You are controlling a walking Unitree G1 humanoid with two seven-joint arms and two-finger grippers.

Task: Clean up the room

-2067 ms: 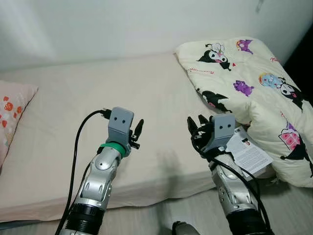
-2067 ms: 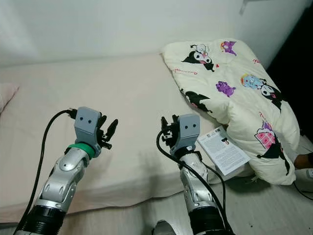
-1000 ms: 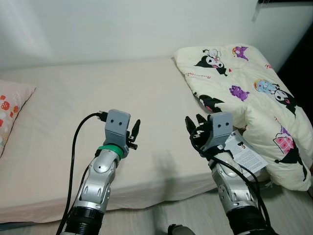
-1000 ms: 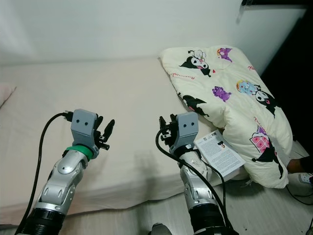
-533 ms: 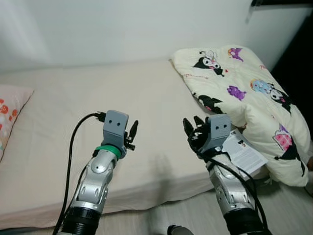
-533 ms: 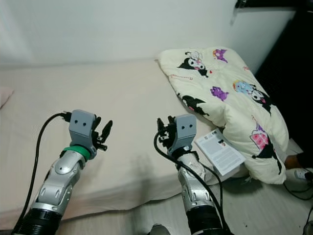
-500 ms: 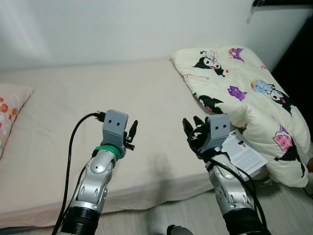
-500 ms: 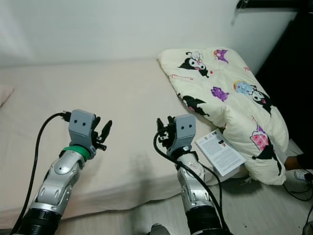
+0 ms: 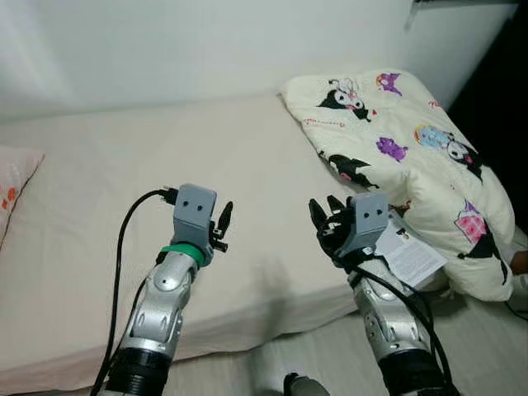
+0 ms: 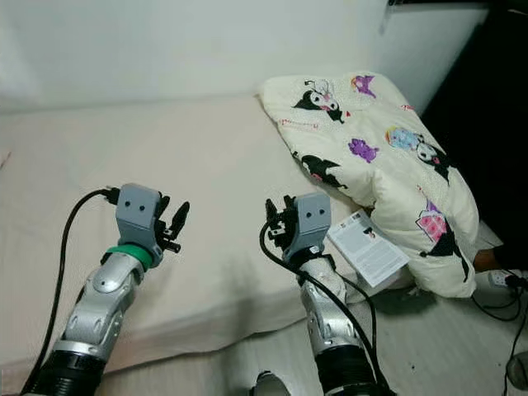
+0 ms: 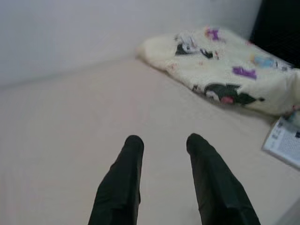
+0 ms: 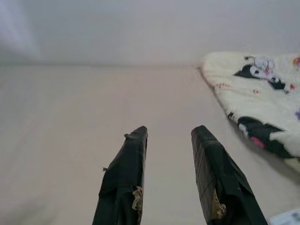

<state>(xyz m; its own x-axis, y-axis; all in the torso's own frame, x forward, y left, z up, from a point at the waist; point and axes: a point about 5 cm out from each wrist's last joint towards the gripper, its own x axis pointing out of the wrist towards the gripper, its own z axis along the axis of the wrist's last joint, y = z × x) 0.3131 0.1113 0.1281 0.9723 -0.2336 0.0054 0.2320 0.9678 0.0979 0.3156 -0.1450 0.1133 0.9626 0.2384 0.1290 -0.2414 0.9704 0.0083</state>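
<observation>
Nearest to the robot, both arms are raised over the front edge of the bed (image 9: 99, 206). The left gripper (image 11: 161, 140) hangs above the bare sheet with its fingers apart and nothing between them. The right gripper (image 12: 168, 133) is beside it, nearer to the foot end of the bed, also with fingers apart and empty.

Just beside the right gripper, a leaflet (image 9: 410, 256) lies on the bed's front edge, partly hanging over it. It touches the blanket (image 9: 412, 157), which is bunched in a heap at that same end of the bed and slides down toward the floor. At the opposite end, a corner of a pillow (image 9: 15, 186) shows.

The step in hand seems to be the approach: the robot stands before the bed and nothing is picked up yet. The next move probably calls for the right gripper to reach sideways to the leaflet, or to the blanket's near edge. The leaflet is thin and flat, so a grip on the overhanging part looks easiest.
</observation>
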